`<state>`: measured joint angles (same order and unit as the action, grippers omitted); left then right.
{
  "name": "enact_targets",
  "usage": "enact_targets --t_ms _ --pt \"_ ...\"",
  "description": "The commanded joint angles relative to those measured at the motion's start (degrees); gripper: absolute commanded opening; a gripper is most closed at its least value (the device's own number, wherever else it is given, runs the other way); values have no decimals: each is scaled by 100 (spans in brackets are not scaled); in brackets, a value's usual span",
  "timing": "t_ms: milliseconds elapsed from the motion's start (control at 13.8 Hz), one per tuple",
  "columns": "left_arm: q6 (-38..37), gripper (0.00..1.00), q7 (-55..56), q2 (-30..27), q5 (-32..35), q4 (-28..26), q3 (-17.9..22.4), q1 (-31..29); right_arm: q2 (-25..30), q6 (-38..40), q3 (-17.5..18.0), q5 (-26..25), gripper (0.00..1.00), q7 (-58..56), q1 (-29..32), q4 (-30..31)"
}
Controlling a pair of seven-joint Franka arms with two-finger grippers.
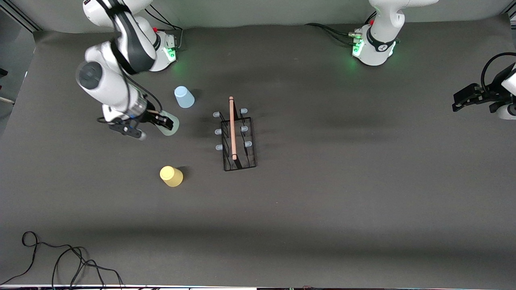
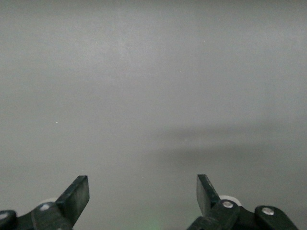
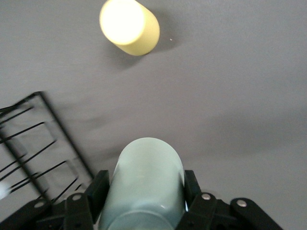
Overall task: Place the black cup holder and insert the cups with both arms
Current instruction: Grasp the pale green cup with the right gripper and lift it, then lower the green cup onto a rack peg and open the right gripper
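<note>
Grey table: right gripper clamped on grey-green cup, left gripper apart.

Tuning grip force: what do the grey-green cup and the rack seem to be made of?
Grey-green cup, pinched in the right gripper: probably thin plastic, smooth, matte, slightly translucent. Rack: thin black wire, likely coated metal; its handle looks like light bare wood; the pegs' pale tips may be soft plastic.
</note>
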<state>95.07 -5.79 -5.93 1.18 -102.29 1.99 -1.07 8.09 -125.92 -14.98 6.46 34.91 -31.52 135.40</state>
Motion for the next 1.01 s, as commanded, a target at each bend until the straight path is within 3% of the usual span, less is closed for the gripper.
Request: enact_targets --t_ms 0,506,795,939 --pt "144 100 263 56 181 85 -49 89 123 515 39 57 0 882 -475 -521" --pt "232 100 237 57 -329 183 -40 45 -702 315 39 66 0 2546 -1716 -1332" --pt "56 100 193 57 355 95 -49 54 -1177 -169 30 31 0 2723 -1981 -1279" --pt "152 100 201 57 365 121 -40 54 -1248 -265 30 -31 0 2714 -2173 -1104"
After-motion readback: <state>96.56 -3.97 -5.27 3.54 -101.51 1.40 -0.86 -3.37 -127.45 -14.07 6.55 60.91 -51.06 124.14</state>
